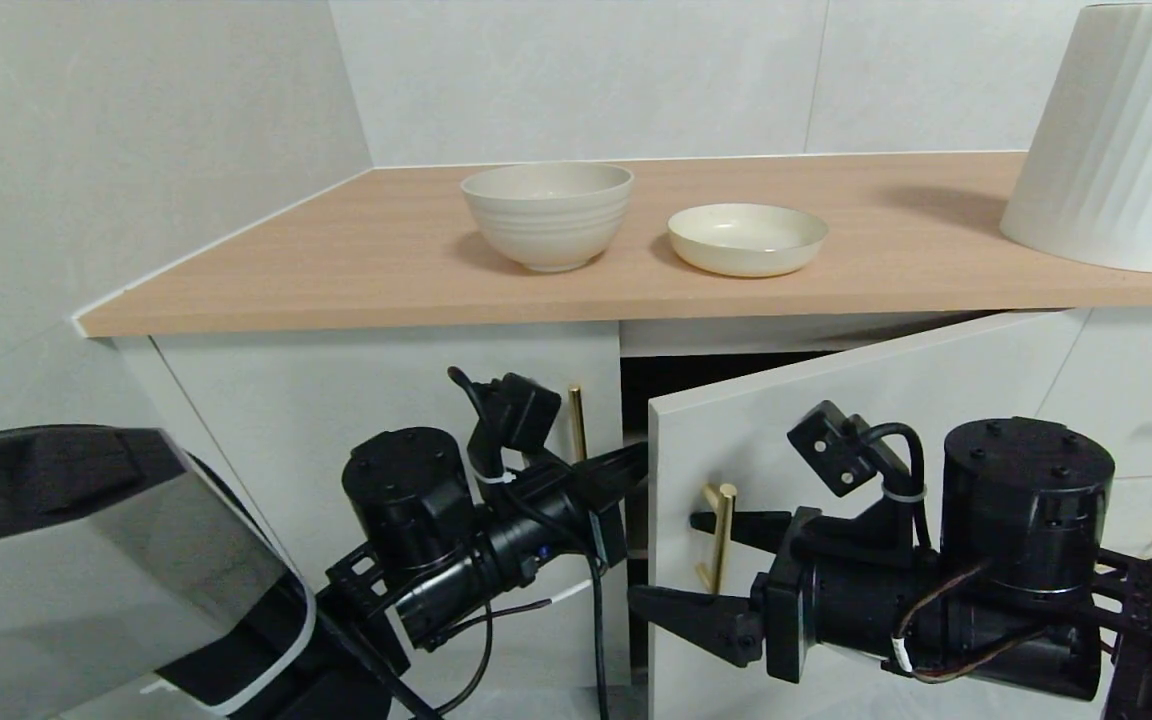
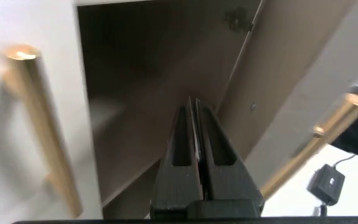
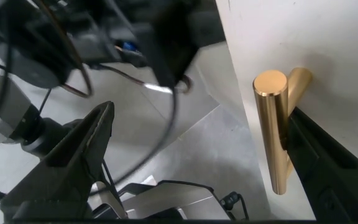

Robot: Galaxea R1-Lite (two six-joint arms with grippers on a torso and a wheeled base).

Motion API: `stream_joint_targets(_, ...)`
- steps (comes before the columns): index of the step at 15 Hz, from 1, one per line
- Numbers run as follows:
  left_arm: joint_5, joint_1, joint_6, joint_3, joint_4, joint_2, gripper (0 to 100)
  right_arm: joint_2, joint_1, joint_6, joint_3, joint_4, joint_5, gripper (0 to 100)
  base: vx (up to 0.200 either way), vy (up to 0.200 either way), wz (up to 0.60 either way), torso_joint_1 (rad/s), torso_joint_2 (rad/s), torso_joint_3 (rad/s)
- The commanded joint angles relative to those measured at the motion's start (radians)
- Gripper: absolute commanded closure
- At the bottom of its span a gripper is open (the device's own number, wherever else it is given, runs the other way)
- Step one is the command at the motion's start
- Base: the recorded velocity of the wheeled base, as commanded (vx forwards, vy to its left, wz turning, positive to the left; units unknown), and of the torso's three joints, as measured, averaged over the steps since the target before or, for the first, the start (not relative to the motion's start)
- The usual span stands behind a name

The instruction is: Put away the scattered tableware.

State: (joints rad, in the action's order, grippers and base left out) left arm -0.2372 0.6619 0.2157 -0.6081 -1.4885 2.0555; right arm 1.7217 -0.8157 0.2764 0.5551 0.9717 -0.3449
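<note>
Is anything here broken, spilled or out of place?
Nothing looks broken or spilled. The bowl and shallow dish sit upright on the counter. The one odd thing is the cabinet door below, hanging ajar, with the right end effector open around its gold handle.

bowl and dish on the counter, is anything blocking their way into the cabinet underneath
Yes. The right door is only partly open, leaving a narrow gap, and the left door is shut. The shut left gripper points into that gap; the open right gripper straddles the right door's handle.
</note>
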Motion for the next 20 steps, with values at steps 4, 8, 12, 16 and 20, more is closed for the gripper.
stream_joint_targets(4, 0.003, 0.036, 0.002, -0.010, -0.042, 0.061, 100, -0.001, 0.000, -0.006, -0.030, 0.019, 0.003, 0, 0.000, 0.000, 0.00, 0.000, 0.00, 0.000)
stream_joint_targets(8, 0.003, 0.047, 0.002, -0.007, -0.045, 0.060, 100, 0.001, 0.001, -0.011, -0.060, 0.081, 0.027, 0, 0.000, 0.000, 0.00, 0.000, 0.00, 0.000)
stream_joint_targets(12, 0.003, 0.062, 0.002, -0.009, -0.044, 0.054, 100, -0.002, 0.026, -0.016, -0.061, 0.071, 0.087, 0, 0.000, 0.000, 0.00, 0.000, 0.00, 0.000)
stream_joint_targets(16, 0.001, 0.073, 0.002, -0.016, -0.039, 0.049, 100, -0.050, 0.095, -0.051, -0.063, 0.028, 0.089, 0, 0.000, 0.000, 0.00, 0.000, 0.00, 0.000)
stream_joint_targets(20, -0.004, 0.088, 0.002, -0.055, -0.009, 0.035, 100, -0.162, 0.145, -0.077, -0.110, -0.039, 0.106, 0, 0.000, 0.000, 0.00, 0.000, 0.00, 0.000)
